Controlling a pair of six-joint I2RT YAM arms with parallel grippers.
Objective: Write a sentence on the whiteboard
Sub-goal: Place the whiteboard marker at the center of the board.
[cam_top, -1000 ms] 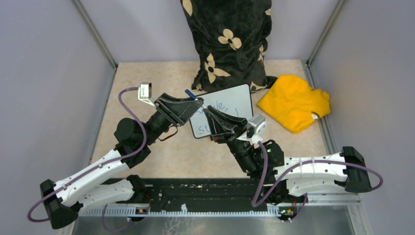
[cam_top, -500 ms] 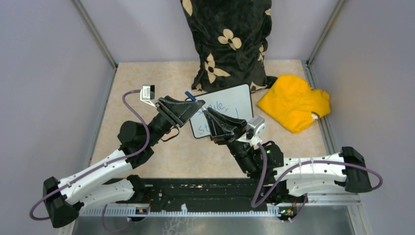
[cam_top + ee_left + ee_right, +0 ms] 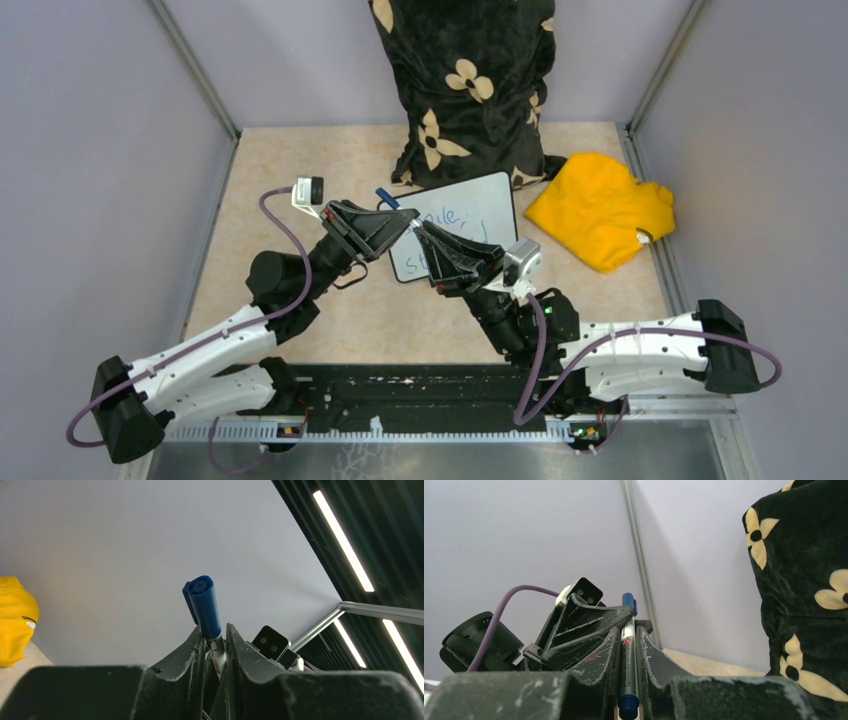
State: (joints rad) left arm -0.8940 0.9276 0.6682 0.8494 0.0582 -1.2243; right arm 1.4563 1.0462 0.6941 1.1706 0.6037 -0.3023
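Both tools meet tip to tip at the centre of the overhead view. The right tool [image 3: 628, 630] pinches the blue marker [image 3: 627, 665] firmly along its barrel. The left tool [image 3: 215, 630] flanks that barrel just under the cap, though whether it has clamped yet cannot be told. This looks like a handover. The left fingers should seat squarely before the right lets go, with the marker's axis steady and no twisting.

The left arm slants up from lower left, its elbow bent. The right arm folds in from lower right. The whiteboard [image 3: 485, 200] lies beneath them on the counter [image 3: 290, 165], and its sentence [image 3: 445, 217] is partly hidden.
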